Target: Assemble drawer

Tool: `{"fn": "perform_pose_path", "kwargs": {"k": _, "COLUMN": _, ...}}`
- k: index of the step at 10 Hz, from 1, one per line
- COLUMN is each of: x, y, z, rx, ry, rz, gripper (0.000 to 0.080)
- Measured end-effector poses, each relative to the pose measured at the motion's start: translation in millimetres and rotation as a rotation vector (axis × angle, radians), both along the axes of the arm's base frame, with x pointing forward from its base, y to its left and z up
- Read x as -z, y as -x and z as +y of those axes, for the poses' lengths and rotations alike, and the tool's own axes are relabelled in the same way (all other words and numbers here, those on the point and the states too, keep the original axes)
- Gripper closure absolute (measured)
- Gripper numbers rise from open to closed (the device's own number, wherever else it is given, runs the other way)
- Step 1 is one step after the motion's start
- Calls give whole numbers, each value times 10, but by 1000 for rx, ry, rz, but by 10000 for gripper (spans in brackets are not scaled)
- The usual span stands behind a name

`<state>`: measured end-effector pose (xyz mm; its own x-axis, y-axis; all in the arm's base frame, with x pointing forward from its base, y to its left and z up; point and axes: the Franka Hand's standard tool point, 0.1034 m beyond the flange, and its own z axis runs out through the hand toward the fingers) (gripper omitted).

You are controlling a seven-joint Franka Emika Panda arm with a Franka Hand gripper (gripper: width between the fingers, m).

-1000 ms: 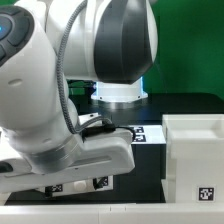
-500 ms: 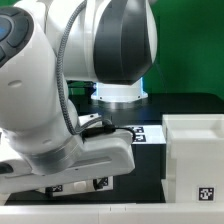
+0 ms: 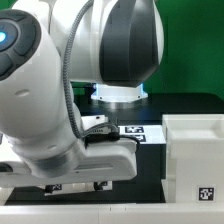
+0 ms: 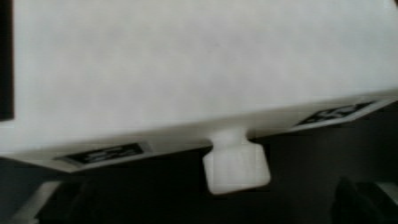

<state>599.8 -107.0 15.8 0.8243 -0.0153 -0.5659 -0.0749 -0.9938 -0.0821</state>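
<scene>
The large white open-topped casing (image 3: 196, 150) stands at the exterior view's right, with a small square tag on its front face. In the wrist view a white drawer tray (image 4: 178, 80) fills most of the frame. Two small tags sit on its near edge, and a white knob (image 4: 233, 168) sticks out toward the camera. My gripper (image 4: 217, 208) is just in front of the knob. Its dark fingertips (image 4: 50, 203) show dimly, far apart on either side, holding nothing. In the exterior view my own arm hides most of the gripper and the tray.
The marker board (image 3: 141, 133) lies on the black table behind my arm. My bulky arm (image 3: 60, 110) fills the exterior view's left and middle. A green wall closes the back. The table's front edge runs just below the arm.
My arm has shifted slightly: the upper links have turned a little toward the exterior view's right. The casing has not moved.
</scene>
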Motion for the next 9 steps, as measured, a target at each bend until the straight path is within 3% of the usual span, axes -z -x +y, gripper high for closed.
{"fn": "perform_pose_path", "kwargs": {"k": 3, "x": -1, "y": 87, "z": 9, "rx": -3, "ry": -11, "rz": 56, "gripper": 150}}
{"fn": "perform_pose_path", "kwargs": {"k": 5, "x": -92, "y": 85, "z": -12, "rx": -28, "ry": -9, "rz": 123, "gripper": 150}}
{"fn": "perform_pose_path", "kwargs": {"k": 7, "x": -257, "y": 317, "z": 25, "rx": -14, "ry": -27, "rz": 196, "gripper": 150}}
{"fn": "perform_pose_path", "kwargs": {"k": 8, "x": -237, "y": 384, "z": 24, "rx": -10, "ry": -35, "rz": 239, "gripper": 150}}
{"fn": "perform_pose_path", "kwargs": {"k": 9, "x": -231, "y": 328, "z": 25, "rx": -17, "ry": -34, "rz": 223, "gripper": 150}}
